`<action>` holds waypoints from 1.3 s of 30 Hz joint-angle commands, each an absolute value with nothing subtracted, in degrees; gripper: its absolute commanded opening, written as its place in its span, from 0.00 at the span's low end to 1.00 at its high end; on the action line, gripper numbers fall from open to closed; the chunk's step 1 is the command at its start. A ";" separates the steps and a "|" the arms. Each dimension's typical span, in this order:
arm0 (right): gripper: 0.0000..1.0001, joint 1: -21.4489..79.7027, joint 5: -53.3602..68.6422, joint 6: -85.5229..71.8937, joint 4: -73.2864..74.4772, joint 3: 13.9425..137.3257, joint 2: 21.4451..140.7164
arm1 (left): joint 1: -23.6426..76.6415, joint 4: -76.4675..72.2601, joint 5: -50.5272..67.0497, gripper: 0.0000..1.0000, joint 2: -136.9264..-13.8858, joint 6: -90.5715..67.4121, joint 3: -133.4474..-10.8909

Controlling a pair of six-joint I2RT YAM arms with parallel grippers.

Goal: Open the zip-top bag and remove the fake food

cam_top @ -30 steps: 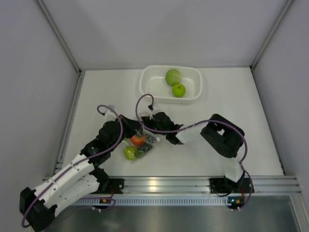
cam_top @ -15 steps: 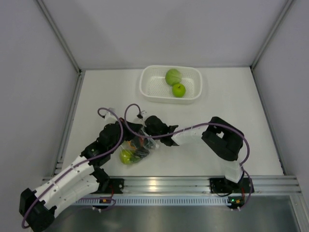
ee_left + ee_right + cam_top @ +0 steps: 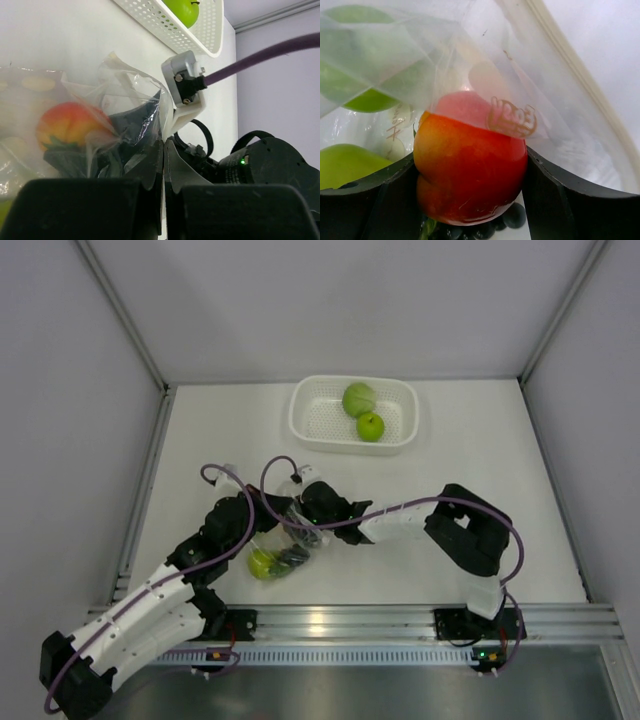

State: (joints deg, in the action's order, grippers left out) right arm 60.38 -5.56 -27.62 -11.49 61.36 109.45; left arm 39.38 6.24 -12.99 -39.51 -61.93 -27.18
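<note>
The zip-top bag (image 3: pixel 285 548) lies on the tabletop (image 3: pixel 480 440) near the front edge, between your two arms and a little to the left of centre. Your left tool (image 3: pixel 163 150) has its fingers pressed together, clamped on a crinkled fold of the bag's clear film at the side nearest that arm. Your right tool (image 3: pixel 470 155) reaches in from the other side with its fingers inside the bag's mouth. They are closed against both sides of the red-yellow tomato (image 3: pixel 470 185), with the film draped over the top of that tomato.

In the right wrist view a green fruit (image 3: pixel 350 167) sits just left of the tomato in the bag. The dark beads of the grape bunch (image 3: pixel 470 232) show directly beneath the tomato. From above, the green fruit and the grapes lie side by side in the bag's near end.

Farther back, well apart from the bag, the white perforated basket (image 3: pixel 297 412) stands near the rear wall. It holds a pale green ball (image 3: pixel 359 398) and, touching it on the near side, a small green apple (image 3: pixel 371 426).
</note>
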 commanded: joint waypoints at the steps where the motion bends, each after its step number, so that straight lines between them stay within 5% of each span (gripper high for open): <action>1: 0.55 61.17 -8.96 -25.32 -13.09 60.21 103.37 | 39.29 5.80 -14.59 0.00 -39.02 -61.00 -26.72; 5: 0.46 61.17 -8.88 -24.43 -12.75 59.42 101.08 | 39.20 5.71 -15.38 0.00 -39.02 -61.00 -26.89; 20: 0.45 61.79 -5.10 -23.91 -10.55 51.59 83.86 | 39.20 5.63 -16.00 0.00 -40.96 -60.82 -29.09; 39: 0.42 58.72 -16.34 -19.60 2.00 55.37 74.55 | 39.20 6.59 -16.79 0.00 -40.08 -59.50 -29.10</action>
